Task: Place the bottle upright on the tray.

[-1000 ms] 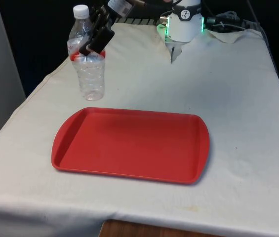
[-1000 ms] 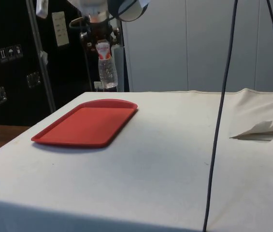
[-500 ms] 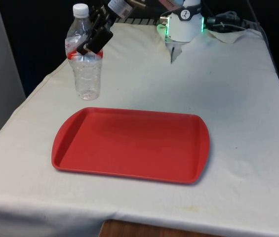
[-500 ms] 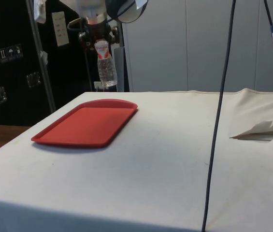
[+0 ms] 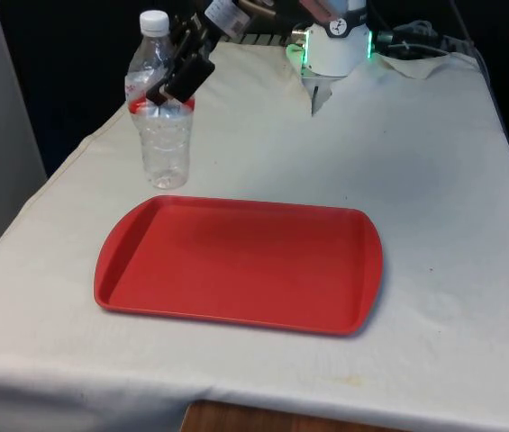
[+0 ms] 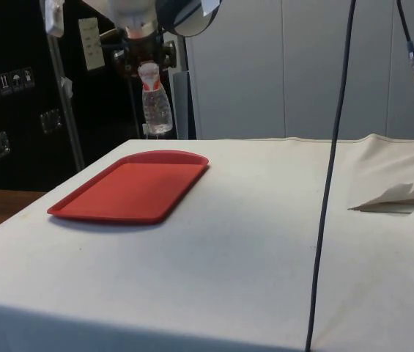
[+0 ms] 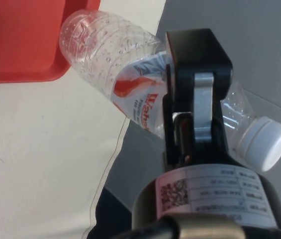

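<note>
**Bottle held upright, tray ahead of and below the gripper**

Closest to the gripper (image 5: 178,79) is what it carries: we see its black fingers (image 7: 196,107) clamped across the bottle (image 5: 164,126) at the red-and-white label band, just under the shoulder. The bottle's long axis runs near vertical, white cap (image 5: 154,21) above the grip and clear ribbed body hanging beneath it. In the side view the bottle (image 6: 154,104) hangs clear above the cloth, its base touching nothing that we can make out.

Next out from the gripper lies the tray (image 5: 236,310), red and flat on the white cloth. In the wrist view a corner of the tray (image 7: 16,45) sits just beyond the bottle's base, so we judge the base is already over the tray's left end, in the air.

The coming move, as we read it, turns on that offset: carry the gripper further toward the tray's middle, keeping the bottle's axis upright, then lower until the base meets the tray floor before letting go.
</note>
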You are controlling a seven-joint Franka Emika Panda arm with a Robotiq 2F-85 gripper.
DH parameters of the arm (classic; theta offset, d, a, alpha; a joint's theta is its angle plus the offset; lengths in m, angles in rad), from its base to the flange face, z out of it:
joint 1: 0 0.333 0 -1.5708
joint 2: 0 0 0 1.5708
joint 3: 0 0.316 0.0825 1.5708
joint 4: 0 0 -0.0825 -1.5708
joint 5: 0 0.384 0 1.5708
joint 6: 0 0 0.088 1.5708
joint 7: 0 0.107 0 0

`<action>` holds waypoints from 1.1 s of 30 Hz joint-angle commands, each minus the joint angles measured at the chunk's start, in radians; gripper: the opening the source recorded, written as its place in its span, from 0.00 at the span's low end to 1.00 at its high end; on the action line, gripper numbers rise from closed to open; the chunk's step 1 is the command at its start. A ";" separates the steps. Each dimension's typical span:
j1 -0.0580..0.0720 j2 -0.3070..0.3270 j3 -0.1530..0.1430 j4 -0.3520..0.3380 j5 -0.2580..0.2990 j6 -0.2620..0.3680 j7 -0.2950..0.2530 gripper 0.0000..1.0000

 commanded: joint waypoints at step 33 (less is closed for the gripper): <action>0.015 0.112 0.041 0.060 -0.034 0.014 0.163 0.33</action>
